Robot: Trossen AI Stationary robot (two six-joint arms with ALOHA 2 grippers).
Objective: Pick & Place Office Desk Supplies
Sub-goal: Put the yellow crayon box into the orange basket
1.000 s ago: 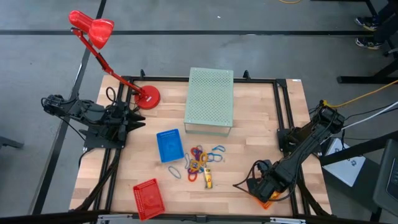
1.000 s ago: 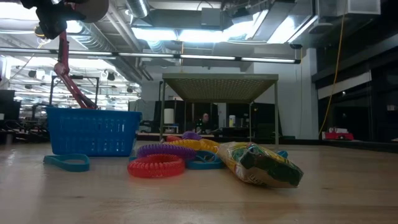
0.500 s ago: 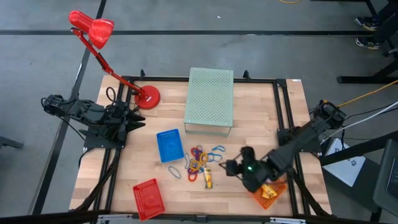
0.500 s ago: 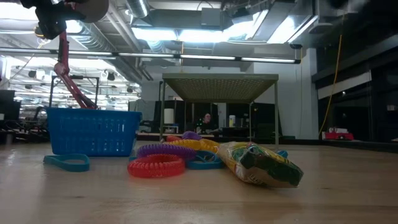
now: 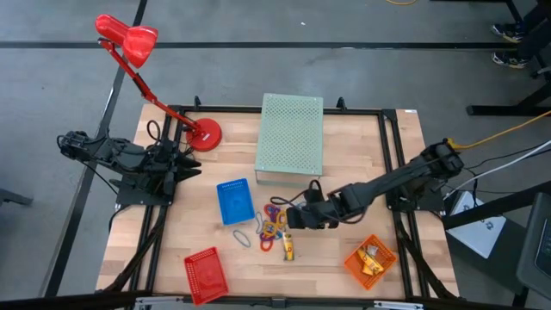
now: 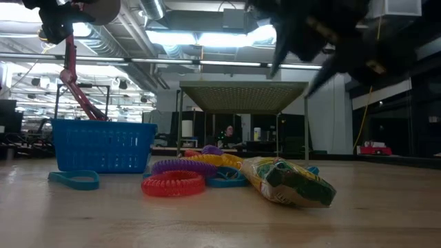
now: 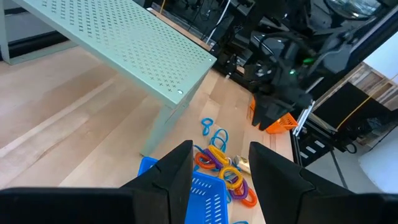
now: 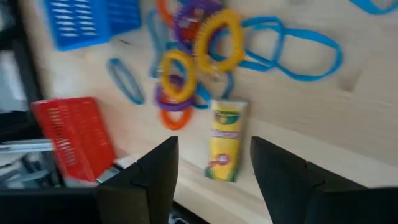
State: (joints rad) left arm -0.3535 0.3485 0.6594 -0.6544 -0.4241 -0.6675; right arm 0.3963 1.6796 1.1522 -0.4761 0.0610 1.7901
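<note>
Right claw (image 5: 291,217) open and empty, above the bench (image 5: 362,164), just beside the pile of coloured loops (image 5: 274,220) and yellow oblong packet (image 5: 288,247) near the blue basket (image 5: 233,201). Left claw (image 5: 191,164) parted, empty, well apart from that basket.

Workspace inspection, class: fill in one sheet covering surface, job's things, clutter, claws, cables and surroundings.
Surface: wooden table.
Job's things: coloured loops and a yellow crayon pack piled mid-table; more yellow pieces in the orange basket.
Clutter: blue basket, red basket, green perforated box, red lamp.
Claws: right claw open, empty, beside the pile; left claw open, parked at the left edge.
Cables: yellow cable on the floor.
Surroundings: grey floor.
</note>
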